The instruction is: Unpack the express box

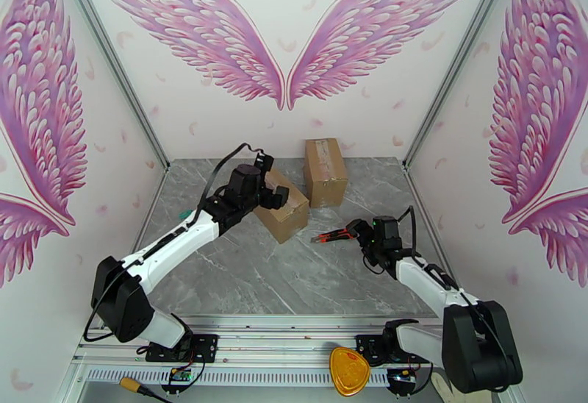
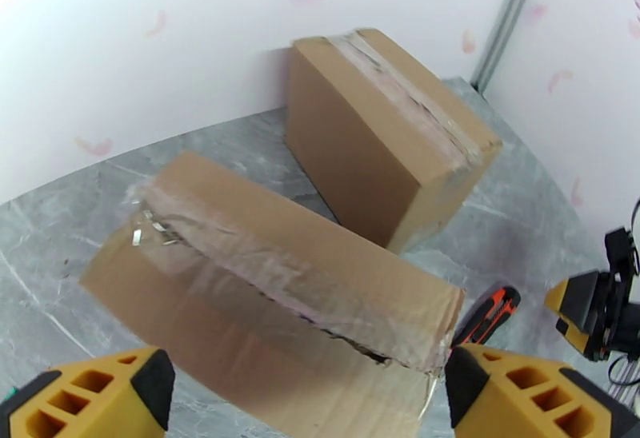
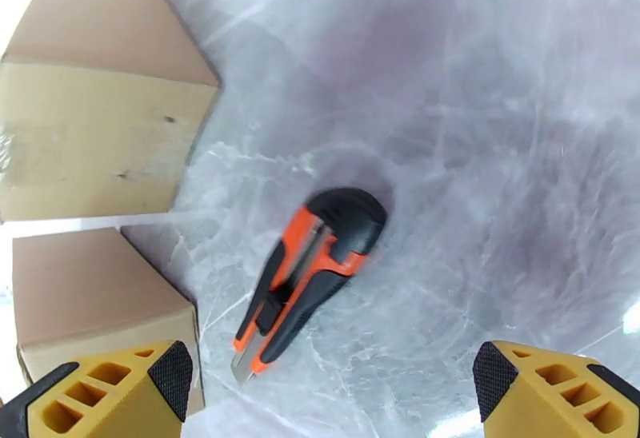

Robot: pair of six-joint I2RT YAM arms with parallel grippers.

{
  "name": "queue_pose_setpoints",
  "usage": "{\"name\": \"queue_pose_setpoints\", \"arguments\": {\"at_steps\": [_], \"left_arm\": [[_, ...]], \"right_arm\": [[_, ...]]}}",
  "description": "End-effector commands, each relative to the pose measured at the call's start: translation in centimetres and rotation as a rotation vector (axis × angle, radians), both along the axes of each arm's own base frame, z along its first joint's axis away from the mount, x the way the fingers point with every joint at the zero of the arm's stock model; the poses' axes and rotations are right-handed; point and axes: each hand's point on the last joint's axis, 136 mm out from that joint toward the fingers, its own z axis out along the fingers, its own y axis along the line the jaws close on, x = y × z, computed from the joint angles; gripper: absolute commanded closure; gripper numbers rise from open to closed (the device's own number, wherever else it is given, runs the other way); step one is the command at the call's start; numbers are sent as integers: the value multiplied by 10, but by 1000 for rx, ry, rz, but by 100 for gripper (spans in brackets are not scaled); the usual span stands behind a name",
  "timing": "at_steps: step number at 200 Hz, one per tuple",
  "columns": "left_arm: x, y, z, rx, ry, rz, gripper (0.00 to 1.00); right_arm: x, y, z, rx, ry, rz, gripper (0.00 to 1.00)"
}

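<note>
Revealing ragged clear tape (image 2: 272, 268) on nearer brown cardboard box (image 2: 240, 356), left wrist view, left end effector (image 2: 308, 380), right end effector (image 3: 332, 376) spread empty, orange-black utility knife (image 3: 308, 280) loose.

Near box (image 1: 294, 217) partly hid behind L hand (image 1: 272, 179); knife (image 1: 334, 235) tiny, blade unclear.

A grey marbled desk (image 1: 294, 279) spreads beneath the left pincer (image 1: 278, 195) and right pincer (image 1: 354, 231), with evenly lit white walls (image 1: 294, 132) rising behind and beside them, painted with pink feathered wings (image 1: 220, 37) and joined by pale metal corner posts (image 1: 110, 59).
</note>
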Motion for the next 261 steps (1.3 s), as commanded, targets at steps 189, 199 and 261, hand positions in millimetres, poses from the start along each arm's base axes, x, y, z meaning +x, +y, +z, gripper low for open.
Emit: {"name": "queue_pose_setpoints", "arguments": {"at_steps": [189,199,261], "left_arm": [[39,33,-86,-376,472,93,6],[42,29,-86,-372,478,73,6],[45,31,-93,-267,502,45,7]], "right_arm": [[76,238,101,-129,-284,946,17],[67,241,99,-112,-276,964,19],[34,247,85,-153,-200,956,33]]}}
